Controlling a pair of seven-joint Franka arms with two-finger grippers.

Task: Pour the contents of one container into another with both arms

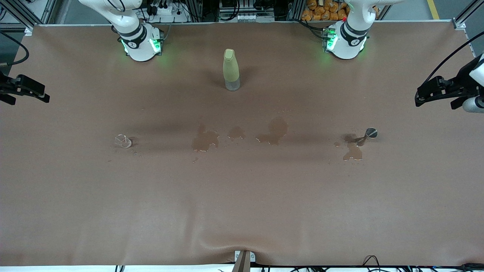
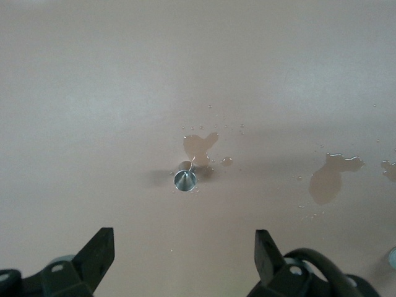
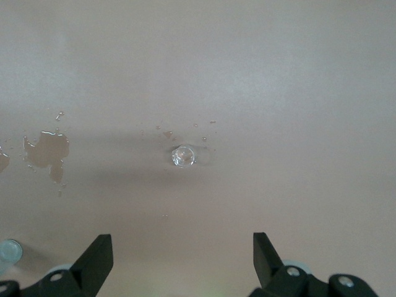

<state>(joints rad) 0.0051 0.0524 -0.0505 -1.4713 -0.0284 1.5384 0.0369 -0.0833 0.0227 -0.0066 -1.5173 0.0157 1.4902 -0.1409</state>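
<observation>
A small clear glass (image 1: pixel 123 141) stands toward the right arm's end of the table, and in the right wrist view the glass (image 3: pixel 184 156) lies well ahead of the fingers. A small metal cup (image 1: pixel 371 132) stands toward the left arm's end beside a puddle; the left wrist view shows this cup (image 2: pixel 185 180) from above. A tall pale-green bottle (image 1: pixel 231 70) stands upright between the two bases. My right gripper (image 1: pixel 44 94) (image 3: pixel 182 247) hangs high over its end of the table, open and empty. My left gripper (image 1: pixel 419 98) (image 2: pixel 184 244) hangs likewise over its end, open and empty.
Several brown puddles lie in a row between glass and cup, among them one mid-table (image 1: pixel 205 140), one beside it (image 1: pixel 275 131) and one by the metal cup (image 1: pixel 353 153). The brown table cover (image 1: pixel 242 211) buckles at the camera-side edge.
</observation>
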